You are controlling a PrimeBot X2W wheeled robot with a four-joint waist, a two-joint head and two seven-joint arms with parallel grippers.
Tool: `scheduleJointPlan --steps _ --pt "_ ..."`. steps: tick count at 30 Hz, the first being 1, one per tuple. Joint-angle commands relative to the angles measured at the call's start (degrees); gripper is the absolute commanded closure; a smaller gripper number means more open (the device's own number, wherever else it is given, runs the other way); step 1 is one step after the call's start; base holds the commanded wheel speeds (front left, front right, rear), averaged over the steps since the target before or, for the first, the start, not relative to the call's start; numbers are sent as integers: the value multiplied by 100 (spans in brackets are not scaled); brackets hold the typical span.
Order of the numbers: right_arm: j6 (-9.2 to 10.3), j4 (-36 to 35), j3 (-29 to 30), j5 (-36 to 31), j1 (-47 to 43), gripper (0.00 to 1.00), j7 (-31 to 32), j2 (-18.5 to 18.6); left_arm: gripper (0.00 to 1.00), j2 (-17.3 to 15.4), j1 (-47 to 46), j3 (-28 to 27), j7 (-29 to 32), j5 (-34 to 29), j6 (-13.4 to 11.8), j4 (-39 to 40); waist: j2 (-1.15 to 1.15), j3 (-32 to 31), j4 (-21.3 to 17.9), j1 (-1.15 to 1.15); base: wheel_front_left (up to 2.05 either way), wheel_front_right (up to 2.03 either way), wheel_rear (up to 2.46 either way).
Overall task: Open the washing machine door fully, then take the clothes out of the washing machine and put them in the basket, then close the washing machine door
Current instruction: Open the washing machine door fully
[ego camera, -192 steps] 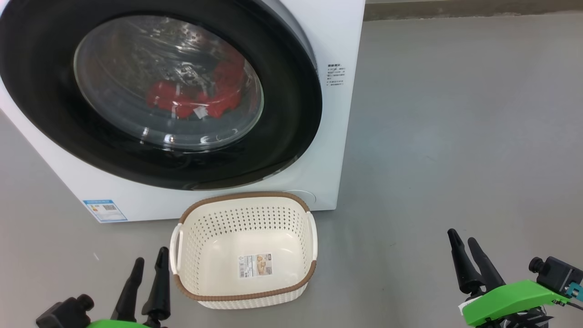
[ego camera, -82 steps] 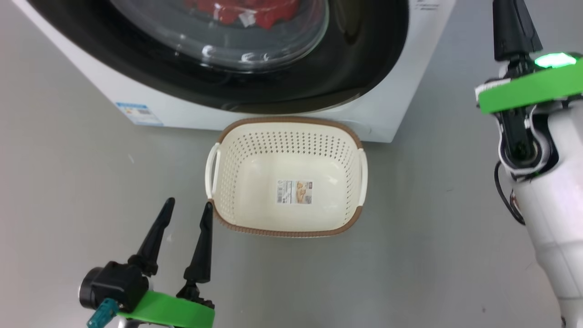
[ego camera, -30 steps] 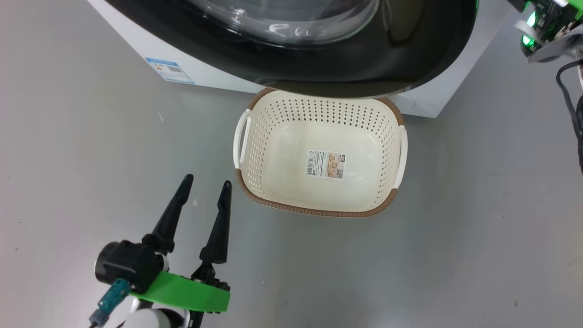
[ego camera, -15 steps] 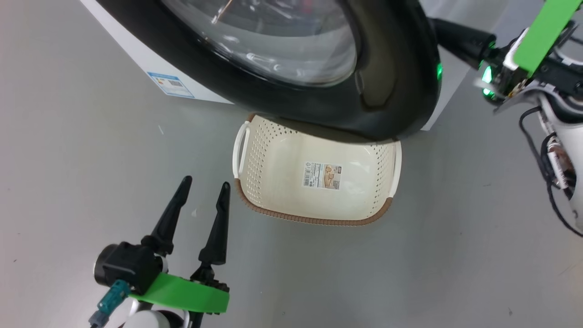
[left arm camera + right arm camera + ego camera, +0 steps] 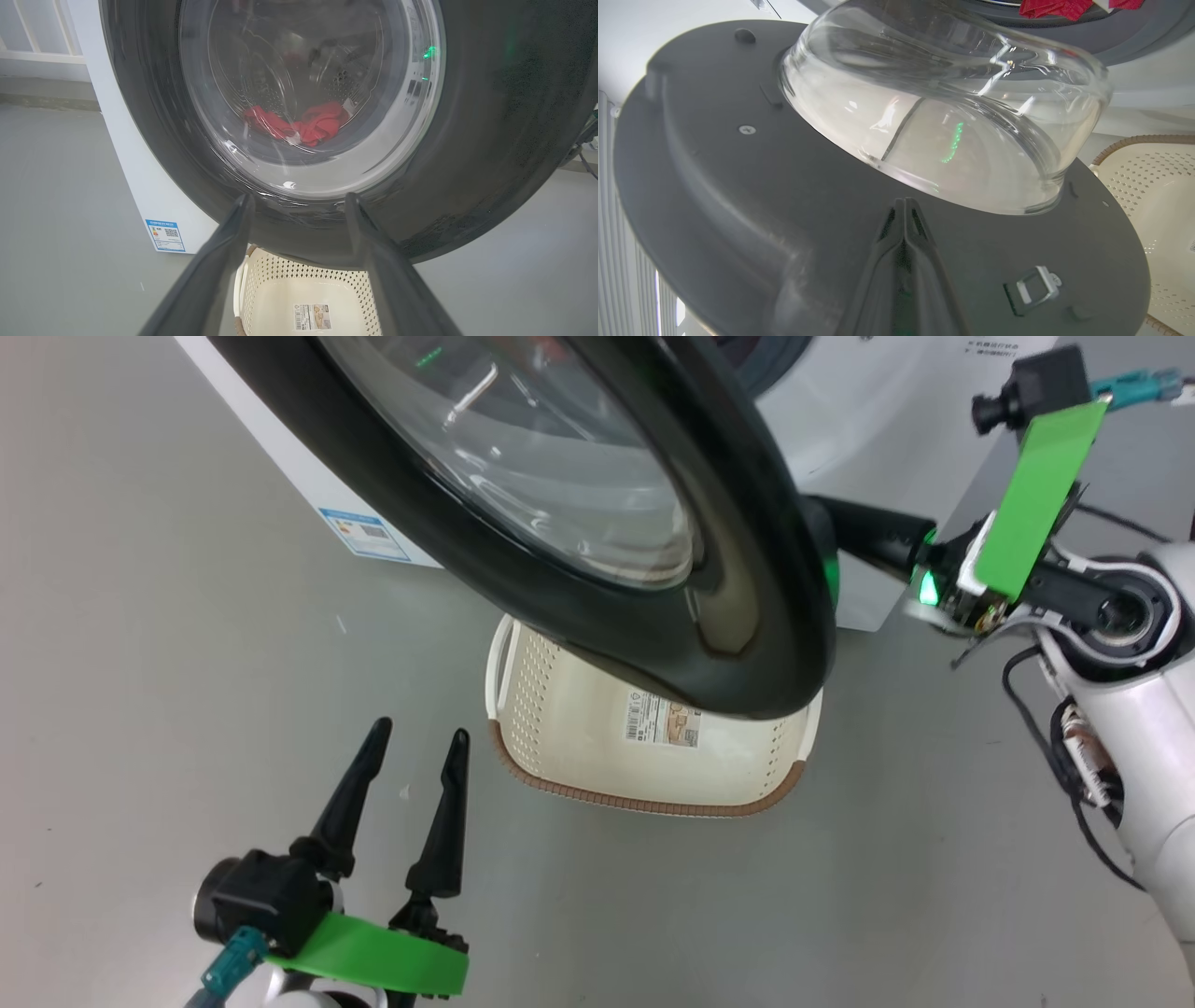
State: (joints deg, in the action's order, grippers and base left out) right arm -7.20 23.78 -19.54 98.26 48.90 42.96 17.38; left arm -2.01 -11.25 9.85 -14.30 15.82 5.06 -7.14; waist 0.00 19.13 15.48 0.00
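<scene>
The washing machine door [image 5: 653, 616], black-framed with a bulging glass window, stands partly open and hangs over the cream basket [image 5: 579, 728]. My right gripper [image 5: 845, 527] is shut and reaches behind the door's free edge. In the right wrist view its tips [image 5: 903, 201] rest against the door's grey inner face [image 5: 738, 196] below the glass bowl. Red clothes [image 5: 299, 123] lie in the drum of the white washing machine [image 5: 868, 420], seen through the glass, and also over the door's rim [image 5: 1064, 5]. My left gripper [image 5: 417, 735] stands open and empty, left of the basket.
The door covers the back half of the basket [image 5: 303, 298], which sits on the grey floor [image 5: 187, 663] right in front of the machine. A blue label [image 5: 364, 534] marks the machine's lower left corner. The door latch [image 5: 1034, 287] sits near my right fingers.
The door has swung further out, over the basket. My right gripper has moved in behind its free edge. The left arm has stayed put.
</scene>
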Motion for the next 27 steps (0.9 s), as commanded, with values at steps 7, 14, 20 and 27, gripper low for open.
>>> scheduleJointPlan --steps 7,14,20,27 --pt "-29 -466 -166 -61 -503 100 124 -214 0 -87 168 -213 -70 -13 -66 145 0 -205 76 0 0 0 0" --pt "-29 -706 -269 -83 -884 100 228 -289 0 -87 315 -201 -70 -12 -100 132 0 -414 209 0 0 0 0" --pt "-29 -943 -370 -117 -1223 100 277 -424 0 -87 474 -217 -70 -18 -120 120 0 -601 352 0 0 0 0" --pt "-29 -1120 -466 -158 -1516 100 337 -575 0 -87 589 -247 -70 7 -153 111 0 -746 552 0 0 0 0"
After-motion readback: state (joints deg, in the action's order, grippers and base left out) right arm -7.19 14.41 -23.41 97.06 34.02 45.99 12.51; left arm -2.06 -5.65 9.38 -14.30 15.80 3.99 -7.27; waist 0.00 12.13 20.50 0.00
